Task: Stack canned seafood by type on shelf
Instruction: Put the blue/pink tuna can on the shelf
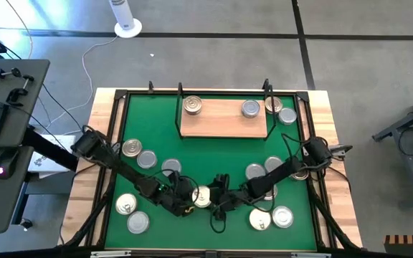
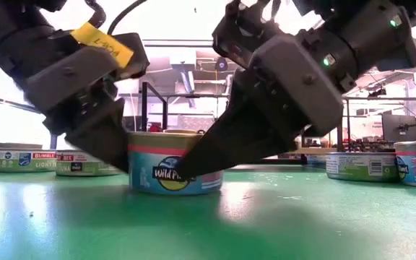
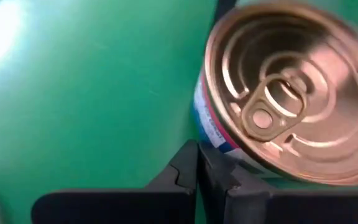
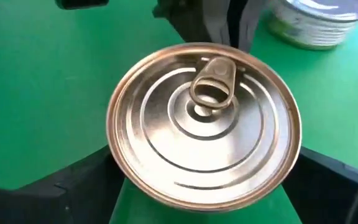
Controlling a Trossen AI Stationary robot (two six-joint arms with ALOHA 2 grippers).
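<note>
Gold-lidded can (image 4: 204, 124) sits flat on the green mat (image 1: 214, 154), well short of the shelf (image 1: 224, 120), between the right gripper's (image 4: 204, 177) wide-spread fingers. Left gripper (image 3: 197, 171), pinched shut, seemingly touches the can's far wall, steadying it for the right-hand grasp.

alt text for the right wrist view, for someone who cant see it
A gold-lidded can with a pull tab sits upright on the green mat, filling the frame between the right gripper's two open dark fingers. The left gripper, shut, stands just beyond the can, and a silver-lidded can lies farther off.
</note>
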